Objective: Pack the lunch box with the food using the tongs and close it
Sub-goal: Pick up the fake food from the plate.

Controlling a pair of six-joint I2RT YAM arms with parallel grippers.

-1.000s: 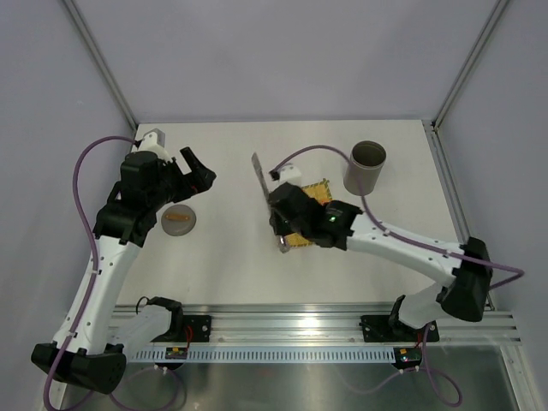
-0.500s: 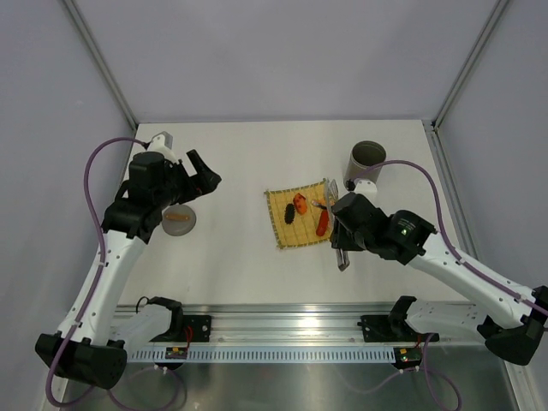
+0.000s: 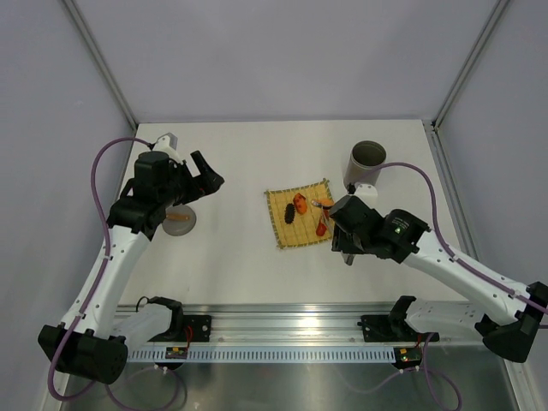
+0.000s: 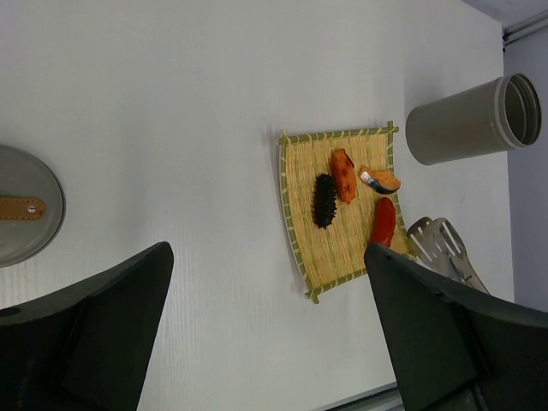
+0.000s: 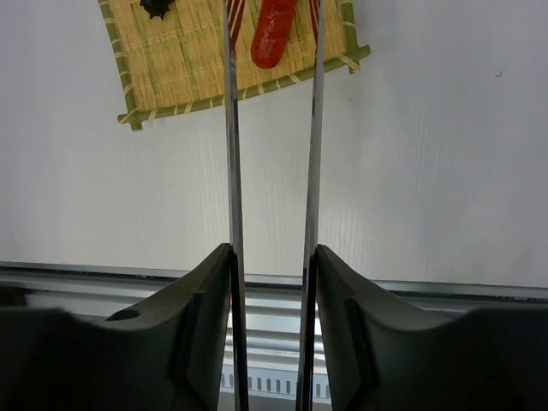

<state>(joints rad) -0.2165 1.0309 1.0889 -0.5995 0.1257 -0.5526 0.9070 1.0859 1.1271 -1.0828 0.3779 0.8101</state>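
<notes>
At 4 o'clock off the mat (image 3: 280,224), top view: right gripper (image 5: 272,257), clamped on the tongs (image 5: 233,171), one finger against the outside of each silver arm. Changed within the last second: this arm has swung off the mat, where it hid the food (image 4: 343,175), to the mat's right-hand side. The tongs, then raised toward 12 o'clock, now reach toward 11 o'clock. The grip has eased and the two arms have sprung apart, so that they straddle the red piece (image 5: 272,38) without visibly touching it. Left gripper (image 4: 265,253): jaws spread wide, holding nothing, almost where it was, above the worktop (image 3: 240,154) beside the lid (image 3: 178,219) at 9 o'clock. Lunch box (image 3: 366,166): upright, mouth uncovered, near the mat's corner at 1 o'clock, apart from it. Orange pieces and dark piece (image 4: 324,199): on the mat, all uncovered. Assessment: the tongs are lined up for a first pick, likely the red piece. Squeezing them shut comes next, then the carry to the lunch box. Packing appears not yet begun and closing remains.
</notes>
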